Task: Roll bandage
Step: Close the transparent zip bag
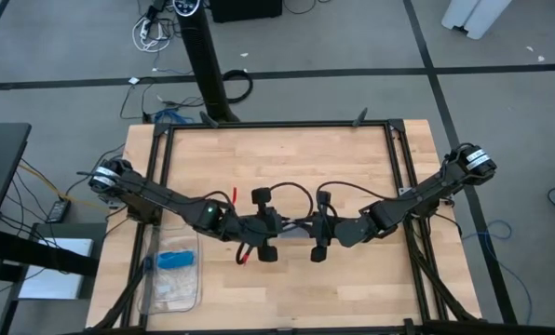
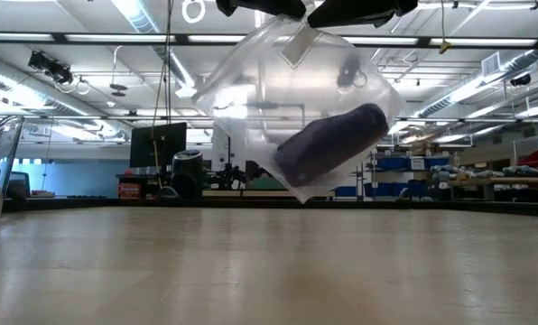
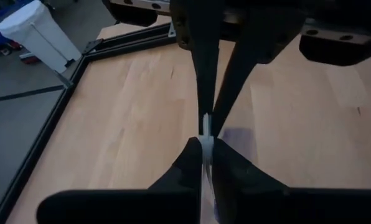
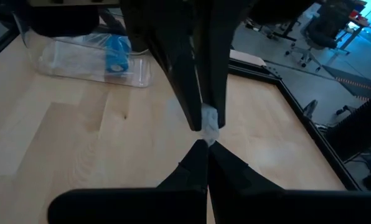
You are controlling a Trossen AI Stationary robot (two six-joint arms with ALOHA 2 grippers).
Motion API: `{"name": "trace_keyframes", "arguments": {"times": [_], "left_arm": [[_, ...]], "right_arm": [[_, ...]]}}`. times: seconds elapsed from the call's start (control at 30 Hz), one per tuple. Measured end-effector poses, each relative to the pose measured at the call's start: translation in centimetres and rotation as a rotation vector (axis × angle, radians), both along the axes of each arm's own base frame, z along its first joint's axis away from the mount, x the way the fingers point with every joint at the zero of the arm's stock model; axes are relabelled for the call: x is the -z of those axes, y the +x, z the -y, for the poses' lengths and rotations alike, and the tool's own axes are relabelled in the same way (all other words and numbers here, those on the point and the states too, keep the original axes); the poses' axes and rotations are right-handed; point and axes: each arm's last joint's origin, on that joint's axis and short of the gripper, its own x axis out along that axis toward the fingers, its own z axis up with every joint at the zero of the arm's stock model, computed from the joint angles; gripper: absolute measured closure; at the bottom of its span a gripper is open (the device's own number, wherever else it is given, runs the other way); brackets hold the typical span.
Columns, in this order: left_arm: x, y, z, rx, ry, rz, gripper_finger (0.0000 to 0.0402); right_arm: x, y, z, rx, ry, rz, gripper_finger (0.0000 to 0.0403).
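Observation:
The bandage (image 2: 332, 144) is a dark navy roll lying tilted inside a clear plastic bag (image 2: 278, 81). The bag hangs in the air above the wooden table (image 2: 269, 262), clear of it. My left gripper (image 1: 282, 228) and my right gripper (image 1: 307, 230) meet tip to tip over the middle of the table. Both are shut on the bag's top. In the high view the grippers hide most of the bag. My left gripper pinches the bag's thin top edge (image 3: 205, 127) between its two fingers, coming level from the table's left. The bag hangs below the fingers, clear of the table. My right gripper pinches a crumpled bit of the bag's top edge (image 4: 210, 119) between its two fingers, coming level from the table's right, right against the left gripper's tips. The bag hangs below with the roll inside.
A clear plastic bin (image 1: 173, 270) with a small light-blue item (image 4: 117, 53) lies on the table near its left front corner. Black frame rails (image 1: 277, 126) run around the table's edges. Bare wood lies under and around the hanging bag.

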Motion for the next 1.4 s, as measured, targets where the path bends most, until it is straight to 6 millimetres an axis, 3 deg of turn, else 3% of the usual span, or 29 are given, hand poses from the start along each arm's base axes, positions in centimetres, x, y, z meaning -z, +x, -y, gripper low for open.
{"name": "trace_keyframes", "arguments": {"times": [0.13,0.47,0.77,1.17,1.4], "left_arm": [[0.1,-0.1,0.2,0.014,0.023,-0.011,0.0381],[0.3,-0.3,0.3,0.02,0.03,-0.026,0.0381],[0.1,-0.2,0.3,0.021,0.029,-0.015,0.0381],[0.2,-0.2,0.4,0.04,0.019,-0.02,0.0381],[0.1,-0.2,0.4,0.039,0.02,-0.018,0.0381]], "right_arm": [[0.0,0.0,0.0,0.018,0.047,0.011,0.0394],[-0.9,-0.6,-0.7,-0.051,0.112,0.05,0.0317],[-0.7,0.3,0.8,-0.019,0.16,0.054,0.0337],[-0.8,-0.3,-0.2,0.041,0.097,0.072,0.0327],[-0.7,0.5,1.1,-0.047,0.179,0.04,0.0335]]}}
